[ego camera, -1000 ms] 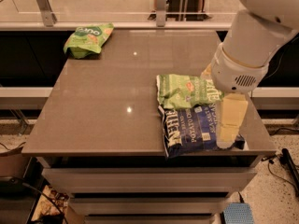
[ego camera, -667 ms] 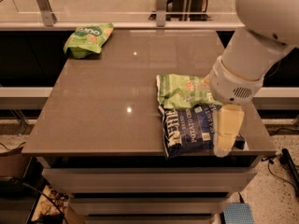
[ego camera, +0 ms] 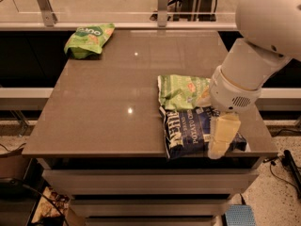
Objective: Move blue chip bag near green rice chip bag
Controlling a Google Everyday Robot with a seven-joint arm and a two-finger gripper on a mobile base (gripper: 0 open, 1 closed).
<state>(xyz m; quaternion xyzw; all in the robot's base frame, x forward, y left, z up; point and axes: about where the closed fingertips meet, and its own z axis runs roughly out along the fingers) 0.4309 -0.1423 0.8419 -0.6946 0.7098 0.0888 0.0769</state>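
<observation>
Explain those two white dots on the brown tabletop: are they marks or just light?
Camera view: they look like glare, lamps mirrored in the glossy grey-brown tabletop. Lighting is warm and dim; under the table lies deep shadow. The robot's pale hand hangs over the dark navy glossy chip bag, near the front right edge.

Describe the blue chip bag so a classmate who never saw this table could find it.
Find the grey table; at its front right edge, under the robot's gripper, lies the blue chip bag. It touches a pale green bag behind it, but is the only navy one, with white lettering.
</observation>
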